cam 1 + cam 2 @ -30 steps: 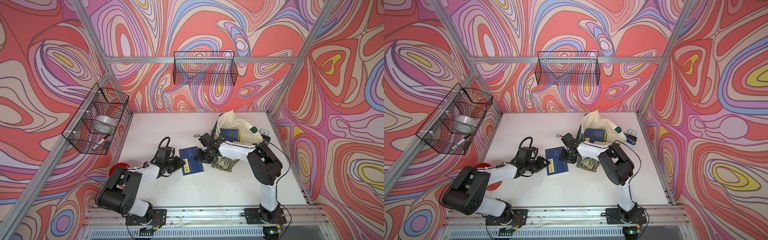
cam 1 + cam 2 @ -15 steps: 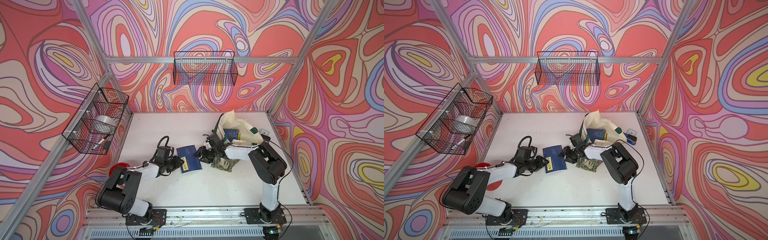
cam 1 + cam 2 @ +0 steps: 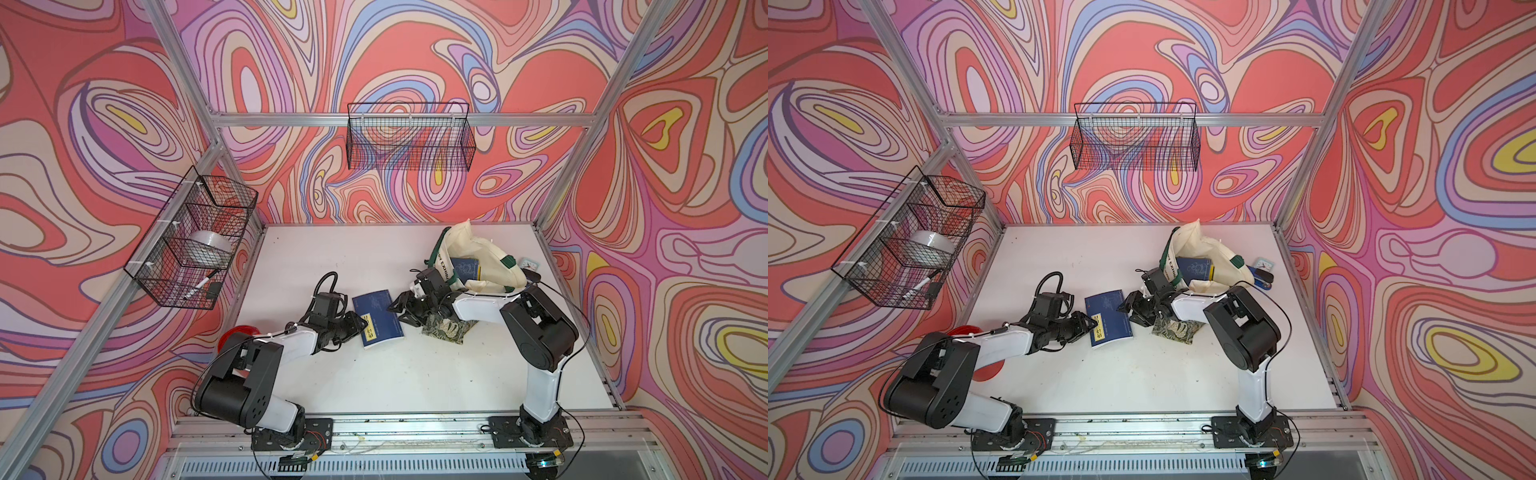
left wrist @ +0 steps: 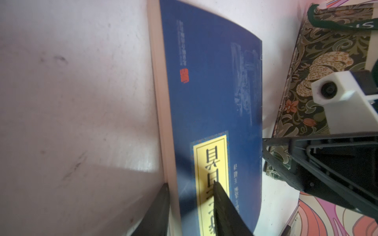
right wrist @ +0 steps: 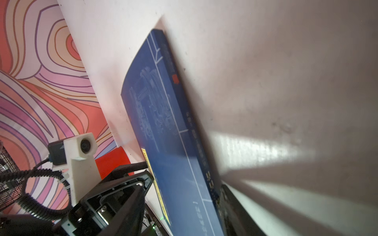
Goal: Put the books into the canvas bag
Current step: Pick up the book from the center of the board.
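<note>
navy book has shifted a little toward the back of the bench and turned slightly against a second ago; little change in the last half second.

left end effector is clamped on the book's left long edge. in the left wrist view one finger presses on the yellow title label and the other sits against the page edge. the cover bows upward.

right end effector is at the book's opposite long edge with its fingers apart. one finger lies along the spine side. no grip is visible there.

canvas bag is slumped on its side at the back right of the bench, mouth facing the arms, leaf-patterned base just beside the right end effector. a second navy book sits partly inside the bag's mouth. the held book is outside the bag, between the two arms.

stapler lies to the right of the bag. red cup sits near the left arm.
</note>
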You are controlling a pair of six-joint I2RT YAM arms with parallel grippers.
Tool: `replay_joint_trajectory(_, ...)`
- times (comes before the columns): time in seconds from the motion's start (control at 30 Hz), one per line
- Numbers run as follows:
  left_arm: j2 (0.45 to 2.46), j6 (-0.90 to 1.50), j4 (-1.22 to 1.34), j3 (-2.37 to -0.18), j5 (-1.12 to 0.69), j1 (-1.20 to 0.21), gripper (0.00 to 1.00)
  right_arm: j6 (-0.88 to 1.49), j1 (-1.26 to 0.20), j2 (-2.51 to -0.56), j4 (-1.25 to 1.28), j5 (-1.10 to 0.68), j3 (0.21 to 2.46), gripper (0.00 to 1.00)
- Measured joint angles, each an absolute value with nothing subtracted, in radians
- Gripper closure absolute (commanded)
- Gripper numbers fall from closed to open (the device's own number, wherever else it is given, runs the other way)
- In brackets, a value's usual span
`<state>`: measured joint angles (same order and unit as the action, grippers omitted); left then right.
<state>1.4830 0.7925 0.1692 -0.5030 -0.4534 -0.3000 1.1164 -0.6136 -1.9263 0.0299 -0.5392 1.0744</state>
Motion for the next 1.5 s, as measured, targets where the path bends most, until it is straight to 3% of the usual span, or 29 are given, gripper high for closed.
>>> replay_joint_trajectory(0.27,1.488,0.789,0.173,-0.503,-0.464,-0.296,0.63,1.129,-0.613,-1.88,0.049,-0.539,1.064,0.42)
replay_joint_trajectory(0.53,1.509,0.789,0.204,-0.504,-0.498,-0.297,0.63,1.217,-0.645,-1.879,0.23,-0.641,1.027,0.46)
replay_joint_trajectory(0.67,1.509,0.789,0.204,-0.504,-0.498,-0.297,0.63,1.184,-0.646,-1.879,0.179,-0.64,1.041,0.61)
replay_joint_trajectory(0.8,1.509,0.788,0.203,-0.504,-0.498,-0.297,0.62,1.066,-0.664,-1.88,-0.049,-0.574,1.15,0.84)
replay_joint_trajectory(0.93,1.503,0.785,0.198,-0.505,-0.498,-0.297,0.59,0.955,-0.693,-1.881,-0.232,-0.498,1.271,1.0)
replay_joint_trajectory(1.3,1.32,0.739,-0.13,-0.576,-0.437,-0.302,0.53,0.767,-0.762,-1.875,-0.436,-0.36,1.421,1.0)
replay_joint_trajectory(1.5,1.143,0.703,-0.289,-0.728,-0.385,-0.302,0.51,0.68,-0.771,-1.751,-0.486,-0.273,1.451,1.0)
